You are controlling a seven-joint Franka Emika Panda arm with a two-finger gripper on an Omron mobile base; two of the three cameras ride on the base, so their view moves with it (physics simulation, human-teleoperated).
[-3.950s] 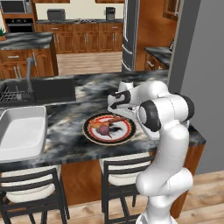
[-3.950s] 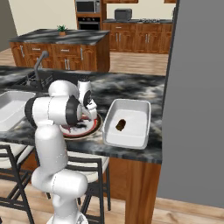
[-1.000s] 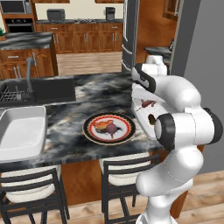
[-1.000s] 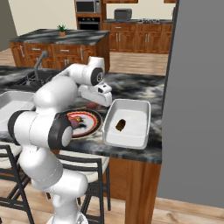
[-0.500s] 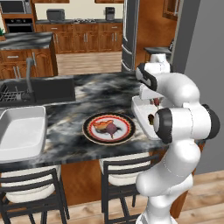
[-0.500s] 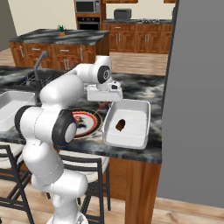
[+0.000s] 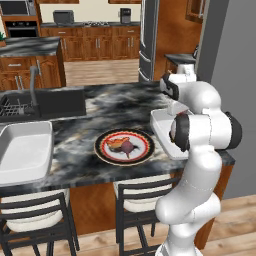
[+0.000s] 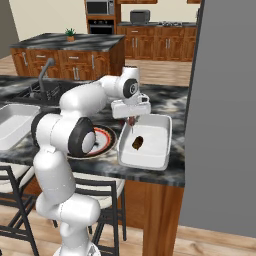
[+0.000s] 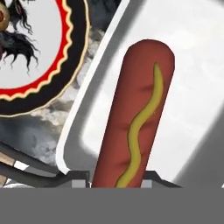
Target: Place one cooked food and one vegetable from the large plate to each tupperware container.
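Observation:
My gripper is shut on a red-brown sausage with a yellow mustard line. It hangs just above the right tupperware container, near its plate-side rim. A dark brown piece of food lies inside that tub. The large plate sits left of the tub on the marble counter, and it holds an orange piece and a dark red vegetable. The left tupperware container looks bare inside.
A dark sink with a faucet lies behind the left tub. Two stools stand under the counter's front edge. A tall grey wall rises close to the right of the right tub.
The arm has swung from above the plate to the right, carrying the sausage over the right tub. The hand has dropped a little in the last half second.

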